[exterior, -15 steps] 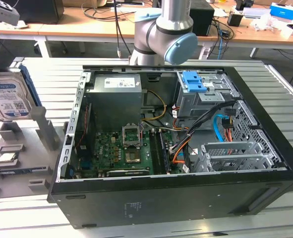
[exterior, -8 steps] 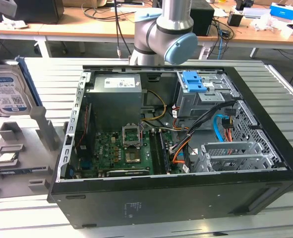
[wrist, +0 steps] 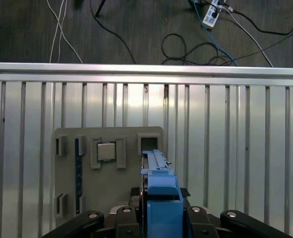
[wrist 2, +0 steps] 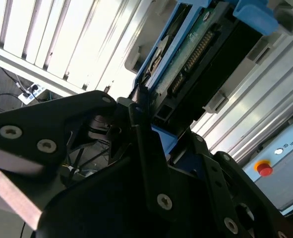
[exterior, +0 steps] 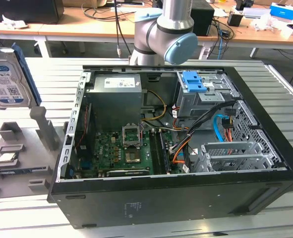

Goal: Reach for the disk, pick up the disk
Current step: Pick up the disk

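The disk (exterior: 5, 82) is a silver-grey hard drive with a blue-and-white label and blue side rails. In the exterior view it stands upright at the far left, raised above the grey holder (exterior: 17, 148). In the first wrist view its blue rail (wrist: 158, 198) runs edge-on between the black fingers (wrist: 193, 214) of my gripper (wrist: 159, 213), which is shut on it. The holder's square slot (wrist: 148, 144) lies open just beyond the rail. In the second wrist view the disk's circuit-board side (wrist 2: 196, 54) sits beyond the gripper (wrist 2: 161, 134).
A small square silver chip (exterior: 6, 157) rests in the grey holder on the slatted metal table (exterior: 42, 79). The open computer case (exterior: 186, 188) fills the middle, with a blue latch (exterior: 193, 82) on its drive cage. The arm's elbow (exterior: 166, 34) stands behind the case.
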